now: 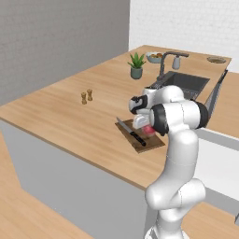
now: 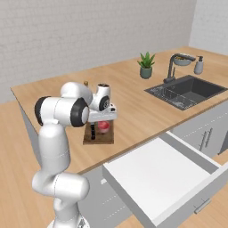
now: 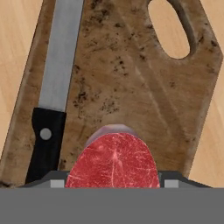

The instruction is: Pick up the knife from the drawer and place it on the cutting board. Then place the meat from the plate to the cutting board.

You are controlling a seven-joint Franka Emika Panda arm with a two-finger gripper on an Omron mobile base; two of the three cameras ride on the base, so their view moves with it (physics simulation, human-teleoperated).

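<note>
meat (image 3: 113, 161): a red-pink chunk sitting between the fingers of the end effector (image 3: 113, 181), low over the near part of the cutting board (image 3: 131, 83); whether it rests on the wood or hangs just above it I cannot tell
end effector: jaws partly apart, spanning the meat on both sides, so it appears to be gripped, not released
risk, release: if the jaws part while the chunk is above the board it could roll toward the near edge, which lies close by
risk, knife: the knife (image 3: 52, 100) lies along the left side of the board, black handle just beside the meat; a sideways shift could nudge it off onto the table (image 1: 60, 112)
risk, lift-off: soft meat may cling to one finger as the hand rises
arm pose: hand pointing straight down over the board, forearm folded back across the table's near edge
drawer (image 2: 156, 178): pulled out to the right, bare inside
</note>
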